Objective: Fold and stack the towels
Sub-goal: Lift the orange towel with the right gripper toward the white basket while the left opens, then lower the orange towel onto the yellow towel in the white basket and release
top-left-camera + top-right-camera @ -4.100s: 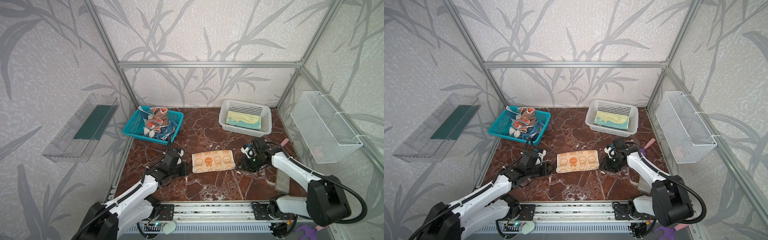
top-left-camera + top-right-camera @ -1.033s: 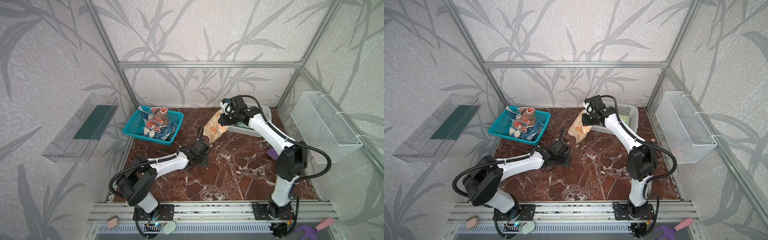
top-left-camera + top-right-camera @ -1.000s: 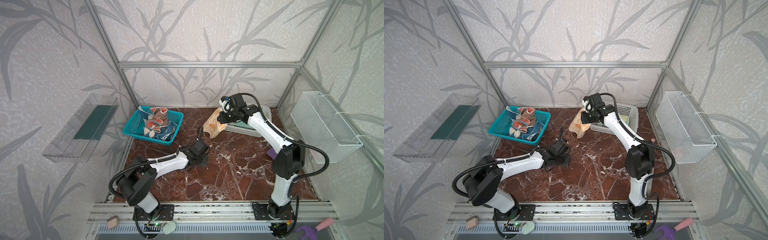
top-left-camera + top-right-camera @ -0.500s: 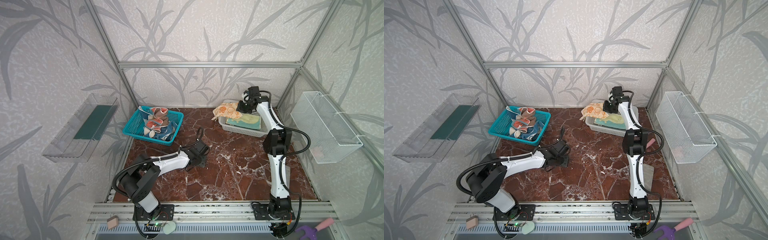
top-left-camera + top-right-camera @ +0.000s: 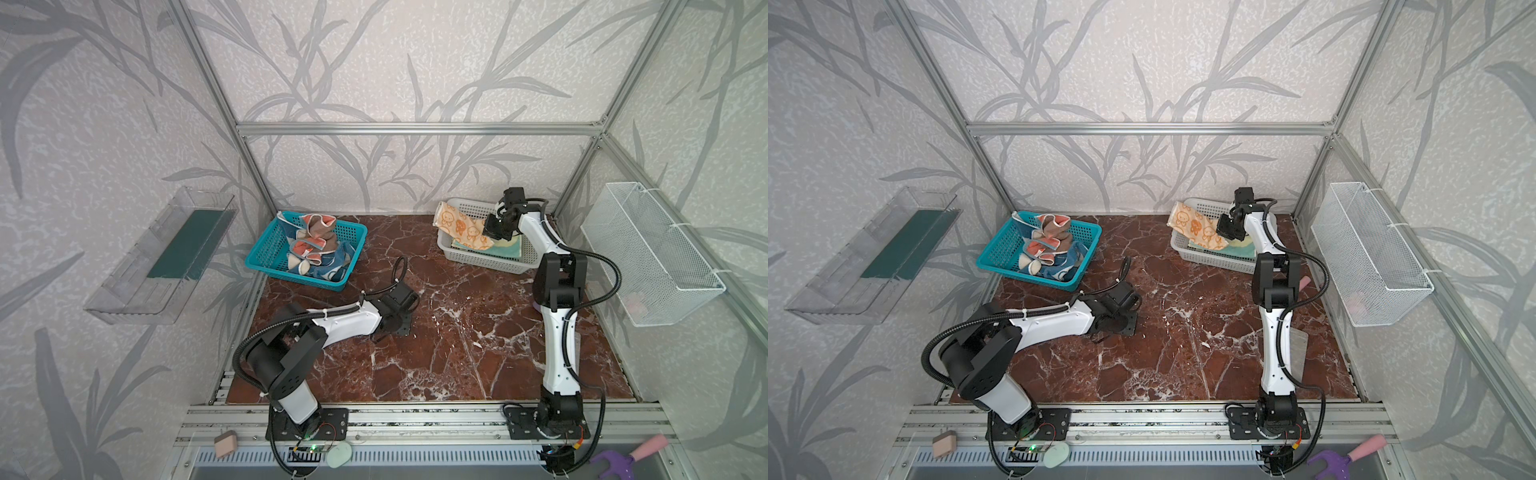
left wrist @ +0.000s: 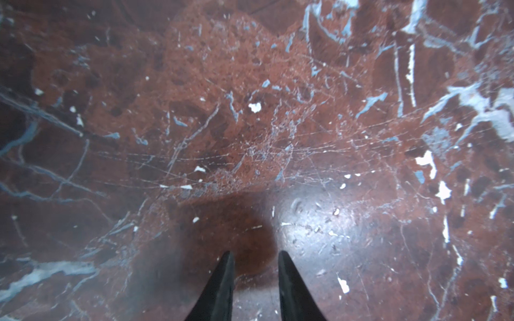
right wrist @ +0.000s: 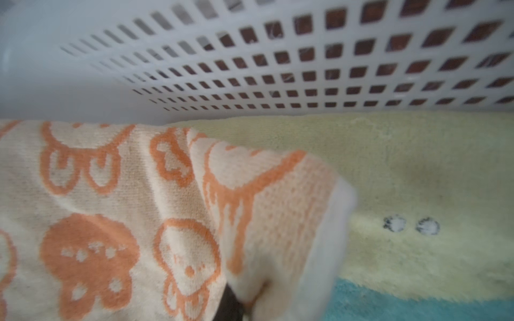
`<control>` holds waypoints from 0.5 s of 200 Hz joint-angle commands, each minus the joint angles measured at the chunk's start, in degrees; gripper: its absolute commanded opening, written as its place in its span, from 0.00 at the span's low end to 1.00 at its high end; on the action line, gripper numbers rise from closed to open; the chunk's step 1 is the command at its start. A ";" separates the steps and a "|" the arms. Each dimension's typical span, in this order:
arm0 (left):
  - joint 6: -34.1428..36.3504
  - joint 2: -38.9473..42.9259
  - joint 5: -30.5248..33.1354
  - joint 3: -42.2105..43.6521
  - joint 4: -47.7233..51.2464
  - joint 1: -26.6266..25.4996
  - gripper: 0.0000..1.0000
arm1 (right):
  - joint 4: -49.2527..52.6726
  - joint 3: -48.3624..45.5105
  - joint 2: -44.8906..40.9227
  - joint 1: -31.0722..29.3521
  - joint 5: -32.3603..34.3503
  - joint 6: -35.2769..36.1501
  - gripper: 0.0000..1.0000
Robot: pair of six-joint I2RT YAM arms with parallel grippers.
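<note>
Here, cream towel [image 5: 457,224] drapes over white basket [image 5: 478,258] rim.

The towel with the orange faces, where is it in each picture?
In a top view: the orange-print towel hangs over the left end of the white basket, at the back right.
In a top view: again over the basket's left end.
Left wrist: not in it, only the marble tabletop.
Right wrist: close up, in front of the basket's wall.
Shared landmark: the white basket.

A red-brown marble tabletop [image 5: 457,353] carries a teal plastic basket [image 5: 268,245] upper left and a white slotted plastic basket [image 5: 482,259] upper right.
</note>
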State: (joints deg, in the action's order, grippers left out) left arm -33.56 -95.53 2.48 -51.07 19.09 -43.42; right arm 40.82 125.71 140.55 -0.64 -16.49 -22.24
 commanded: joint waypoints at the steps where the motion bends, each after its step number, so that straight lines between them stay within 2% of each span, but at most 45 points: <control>1: -0.45 -1.15 0.70 -1.57 1.90 0.10 0.30 | -5.79 -6.83 -4.56 1.05 0.53 -2.35 0.00; 36: -0.63 -0.97 0.33 -1.08 1.55 0.20 0.29 | -7.95 -11.10 -6.91 2.77 2.65 -1.48 0.00; 100: 0.24 -1.38 0.61 -1.82 2.37 0.26 0.29 | -1.22 -5.29 -8.63 3.98 3.08 3.51 0.00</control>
State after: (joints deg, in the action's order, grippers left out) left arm -33.47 -95.92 2.33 -51.48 19.62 -43.42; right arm 35.88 116.51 135.83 3.05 -14.85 -21.78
